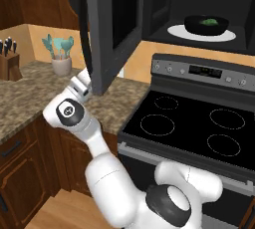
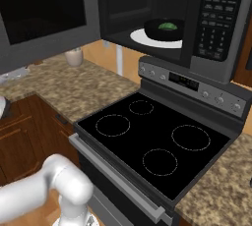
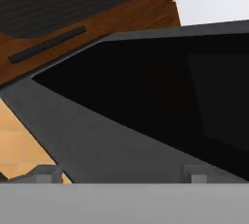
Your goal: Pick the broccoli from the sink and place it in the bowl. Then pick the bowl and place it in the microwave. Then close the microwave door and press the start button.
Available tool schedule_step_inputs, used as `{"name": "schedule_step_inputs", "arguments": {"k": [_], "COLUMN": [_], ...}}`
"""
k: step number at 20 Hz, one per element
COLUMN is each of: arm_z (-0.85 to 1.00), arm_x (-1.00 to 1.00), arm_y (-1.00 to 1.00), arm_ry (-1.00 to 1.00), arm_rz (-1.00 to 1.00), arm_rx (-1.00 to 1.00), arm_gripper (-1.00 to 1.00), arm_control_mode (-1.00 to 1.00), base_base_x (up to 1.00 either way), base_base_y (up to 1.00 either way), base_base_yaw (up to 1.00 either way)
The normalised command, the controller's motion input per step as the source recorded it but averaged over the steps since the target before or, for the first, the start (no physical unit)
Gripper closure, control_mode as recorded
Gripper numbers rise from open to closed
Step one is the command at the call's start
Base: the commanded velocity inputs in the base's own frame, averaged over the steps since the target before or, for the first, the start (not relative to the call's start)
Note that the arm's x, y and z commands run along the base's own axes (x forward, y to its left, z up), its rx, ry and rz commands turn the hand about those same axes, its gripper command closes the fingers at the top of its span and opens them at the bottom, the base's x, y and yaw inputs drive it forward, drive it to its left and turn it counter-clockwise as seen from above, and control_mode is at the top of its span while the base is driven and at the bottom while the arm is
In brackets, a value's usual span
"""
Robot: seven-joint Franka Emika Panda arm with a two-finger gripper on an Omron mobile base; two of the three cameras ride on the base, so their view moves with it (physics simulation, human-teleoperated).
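A home kitchen — black stove (image 2: 157, 141) under microwave (image 2: 216, 23); granite counter (image 1: 30, 98); wooden cabinets (image 1: 20, 173); utensil jar (image 1: 61, 58)

Left base view: from behind the arm, looking forward and down over stove (image 1: 191, 126) and open microwave (image 1: 199, 11) — shared with the right base view. Hand view: pressed close against the microwave door (image 3: 146, 121).

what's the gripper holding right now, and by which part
Nothing. The gripper is open, its fingertips up against the microwave door, gripping no part of it.
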Motion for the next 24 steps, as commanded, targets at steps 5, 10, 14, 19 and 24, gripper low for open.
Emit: {"name": "schedule_step_inputs", "arguments": {"k": [5, 10, 14, 19, 24], "arm_z": [0.16, 0.28, 0.26, 0.24, 0.24], "arm_x": [-0.62, -0.65, -0.58, -0.51, -0.41], "arm_y": [-0.78, -0.88, -0.86, -0.89, -0.84], "arm_ry": [-0.03, 0.01, 0.07, 0.09, 0.11], "arm_rz": [-0.02, 0.0, 0.0, 0.0, 0.0], "arm_rx": [0.0, 0.01, 0.0, 0.0, 0.0], "arm_gripper": [-1.0, -1.0, -1.0, -1.0, -1.0], "arm_control_mode": [-1.0, -1.0, -1.0, -1.0, -1.0], "base_base_x": [0.0, 0.0, 0.0, 0.0, 0.0], "base_base_y": [0.0, 0.0, 0.0, 0.0, 0.0], "base_base_yaw": [0.0, 0.0, 0.0, 0.0, 0.0]}}
